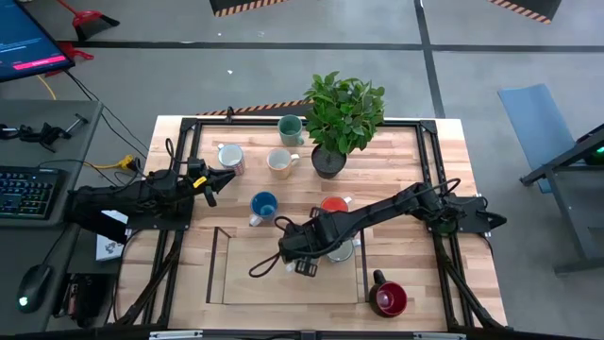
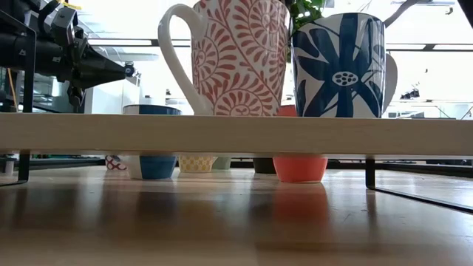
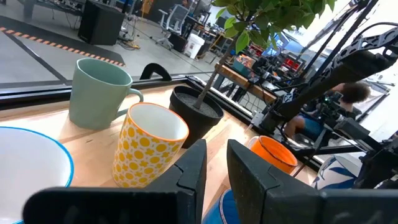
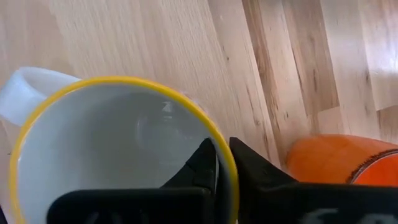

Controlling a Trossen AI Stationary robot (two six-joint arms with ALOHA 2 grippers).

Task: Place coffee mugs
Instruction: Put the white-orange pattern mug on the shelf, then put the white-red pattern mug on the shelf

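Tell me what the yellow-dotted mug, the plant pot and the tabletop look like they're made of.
Yellow-dotted mug: looks like glazed ceramic, with a smooth white inside, printed dots and an orange rim line. Plant pot: dark and matte, plastic or unglazed ceramic; the look leaves it open. Tabletop: light wood with visible grain and plank seams, satin finish.

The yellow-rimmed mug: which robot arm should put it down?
The right. Its gripper already pinches the yellow-rimmed mug by the rim, one finger inside and one outside, beside the orange mug. The left gripper waits empty near the table's left edge.
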